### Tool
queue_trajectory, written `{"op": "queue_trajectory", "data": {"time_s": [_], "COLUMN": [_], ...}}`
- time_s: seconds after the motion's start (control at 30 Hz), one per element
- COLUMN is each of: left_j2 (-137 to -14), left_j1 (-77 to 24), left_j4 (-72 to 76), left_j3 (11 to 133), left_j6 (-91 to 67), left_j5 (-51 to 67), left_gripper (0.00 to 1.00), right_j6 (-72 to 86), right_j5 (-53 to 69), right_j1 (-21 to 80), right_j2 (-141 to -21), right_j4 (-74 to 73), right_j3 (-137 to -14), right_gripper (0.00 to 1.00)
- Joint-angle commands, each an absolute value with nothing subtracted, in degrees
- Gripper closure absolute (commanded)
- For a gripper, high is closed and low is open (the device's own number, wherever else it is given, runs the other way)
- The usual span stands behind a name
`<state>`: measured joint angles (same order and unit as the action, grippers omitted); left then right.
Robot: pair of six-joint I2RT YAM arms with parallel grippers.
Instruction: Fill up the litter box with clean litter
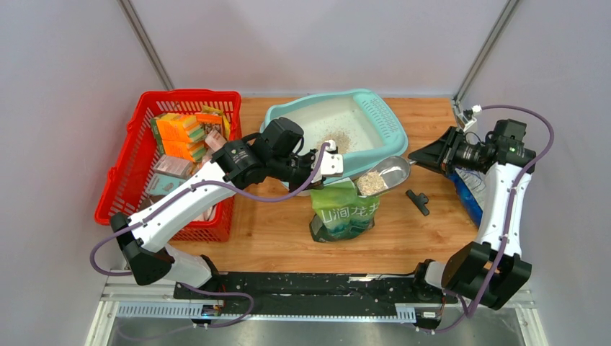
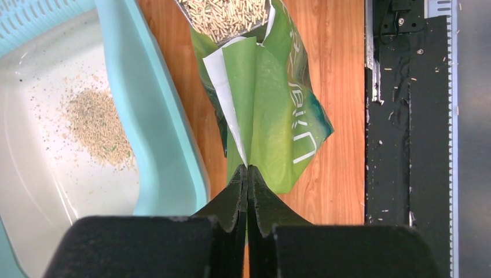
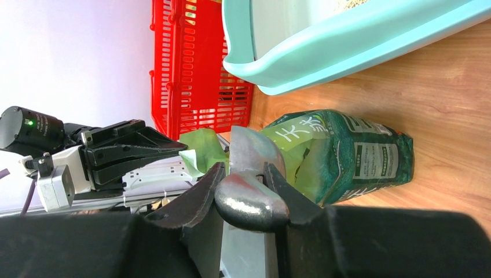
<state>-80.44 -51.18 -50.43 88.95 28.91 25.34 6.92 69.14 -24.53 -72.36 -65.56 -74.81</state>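
Note:
The light-teal litter box [image 1: 382,144] stands at the back middle, with a small pile of beige clean litter [image 1: 336,139] on its whitish floor [image 2: 35,168]. That pile [image 2: 98,124] also shows in the left wrist view. In front of the box stands a green printed bag [image 1: 344,209], its mouth open. My left gripper [image 2: 247,172] is shut on the bag's top flap [image 2: 255,87]. My right gripper [image 3: 249,174] is shut on the handle of a grey metal scoop [image 3: 252,200]. The scoop [image 1: 389,173] holds litter [image 1: 371,182] just above the bag's mouth.
A red mesh basket [image 1: 130,166] of sponges and boxes sits at the left, beside my left arm. A small black part [image 1: 417,201] lies on the wood to the right of the bag. A blue packet [image 1: 468,191] lies by my right arm.

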Motion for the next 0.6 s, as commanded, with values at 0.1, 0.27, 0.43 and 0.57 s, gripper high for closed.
{"op": "queue_trajectory", "data": {"time_s": [0.1,0.27,0.43,0.57], "left_j2": [-79.10,-78.93,-78.58,-78.66], "left_j1": [-50.89,-50.80,-50.80,-50.89], "left_j4": [-51.68,-51.85,-52.21,-52.38], "left_j3": [90.70,90.70,90.35,90.35], "left_j6": [29.62,29.53,29.71,29.97], "left_j5": [25.05,24.96,24.52,24.34], "left_gripper": [1.00,1.00,1.00,1.00], "right_j6": [5.81,5.54,5.45,7.54], "right_j5": [75.50,77.17,79.27,81.47], "right_j1": [-24.78,-24.87,-26.10,-26.19], "right_j2": [-73.74,-75.41,-76.82,-77.52], "right_j4": [-67.94,-68.20,-68.12,-66.98], "right_j3": [-76.91,-75.32,-73.48,-74.00], "right_gripper": [1.00,1.00,1.00,1.00]}}
